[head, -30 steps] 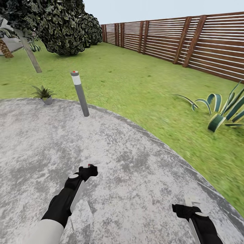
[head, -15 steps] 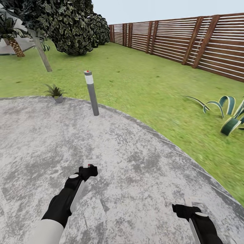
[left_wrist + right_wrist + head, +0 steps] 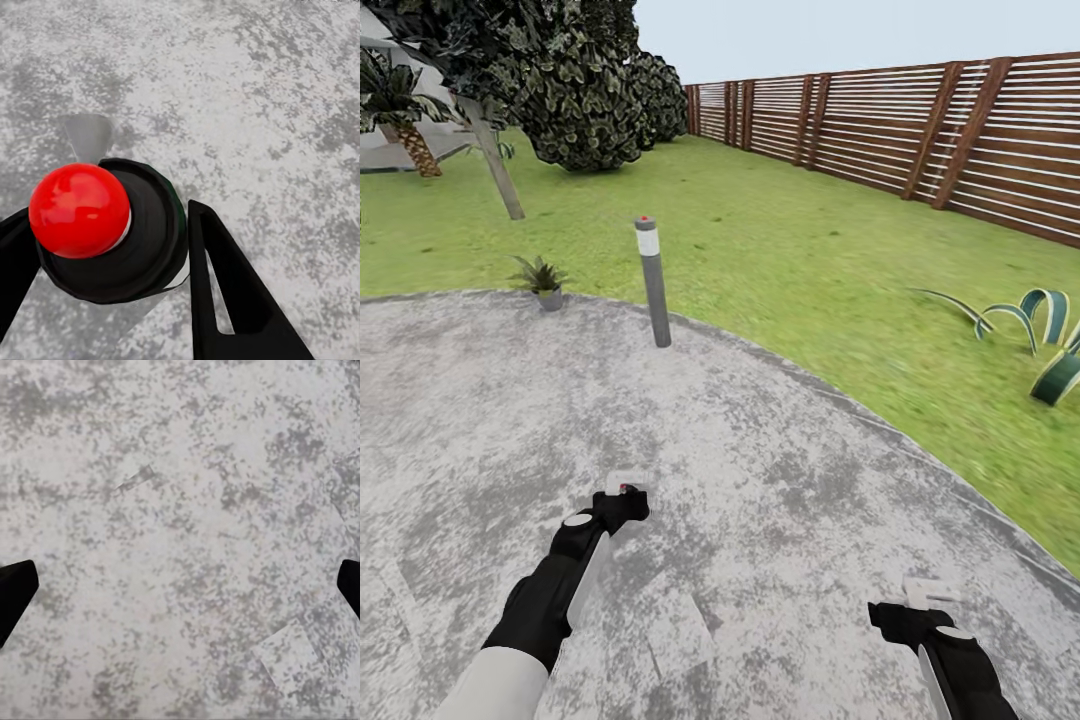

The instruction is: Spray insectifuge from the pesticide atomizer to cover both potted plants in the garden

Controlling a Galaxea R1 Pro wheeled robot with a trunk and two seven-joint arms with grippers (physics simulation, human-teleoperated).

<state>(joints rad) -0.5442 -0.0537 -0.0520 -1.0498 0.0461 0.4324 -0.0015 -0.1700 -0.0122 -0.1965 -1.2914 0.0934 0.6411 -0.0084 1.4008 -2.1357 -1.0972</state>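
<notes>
The agave (image 3: 1050, 335) is cut off by the head view's edge.

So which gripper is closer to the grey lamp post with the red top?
Left. The left gripper, shut on the pesticide atomizer, is almost straight below the lamp post on the patio; the right gripper is lower and farther right.

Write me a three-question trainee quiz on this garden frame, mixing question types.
1. True or false: the left end effector is shut on the pesticide atomizer.
2. Which stands nearest the grey lamp post? A) the striped agave B) the small potted plant C) the wooden fence
3. Fill in: the right end effector is open over the bare stone ____.

Key: 1 true; 2 B; 3 patio.
</notes>
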